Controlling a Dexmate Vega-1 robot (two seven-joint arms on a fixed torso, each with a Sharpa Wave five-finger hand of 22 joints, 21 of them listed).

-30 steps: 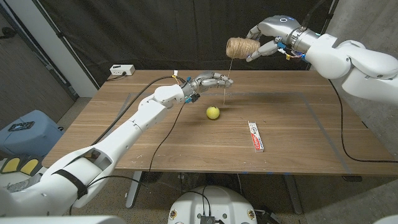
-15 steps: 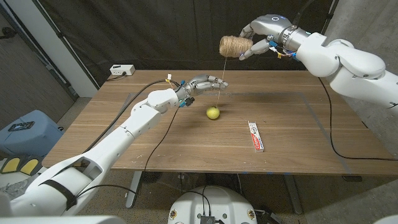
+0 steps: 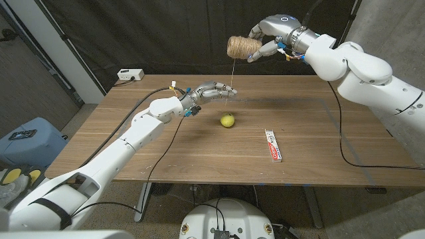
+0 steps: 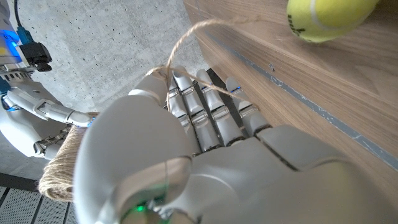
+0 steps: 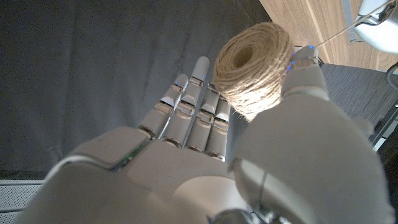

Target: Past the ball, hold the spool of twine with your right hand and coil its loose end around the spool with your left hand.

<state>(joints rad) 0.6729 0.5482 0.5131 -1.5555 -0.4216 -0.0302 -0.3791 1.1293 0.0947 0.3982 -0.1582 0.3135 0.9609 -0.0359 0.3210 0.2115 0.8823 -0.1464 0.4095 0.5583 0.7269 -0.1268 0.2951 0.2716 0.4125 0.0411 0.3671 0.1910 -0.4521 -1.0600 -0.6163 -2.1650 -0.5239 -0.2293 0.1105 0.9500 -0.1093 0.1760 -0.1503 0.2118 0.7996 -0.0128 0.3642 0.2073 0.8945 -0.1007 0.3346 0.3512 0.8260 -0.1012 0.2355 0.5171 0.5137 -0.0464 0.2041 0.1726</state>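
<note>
My right hand [image 3: 269,36] holds the brown spool of twine [image 3: 240,47] high above the table's far edge; the spool [image 5: 253,65] sits between its thumb and fingers [image 5: 193,109]. A thin strand [image 3: 232,72] hangs from the spool down to my left hand [image 3: 211,90], which pinches it at its fingertips well above the tabletop. In the left wrist view the strand [image 4: 186,37] runs across the fingers [image 4: 211,112], and the spool [image 4: 62,168] shows beyond the left hand [image 4: 186,155]. The yellow-green ball [image 3: 228,120] [image 4: 326,18] lies on the table, nearer me than the left hand.
A red and white toothpaste box [image 3: 273,145] lies right of the ball. A white power box [image 3: 130,75] sits at the table's far left corner with a cable. The wooden table [image 3: 312,126] has dark curtains behind it.
My right hand has carried the spool left. The left hand has shifted left with the strand pinched.
</note>
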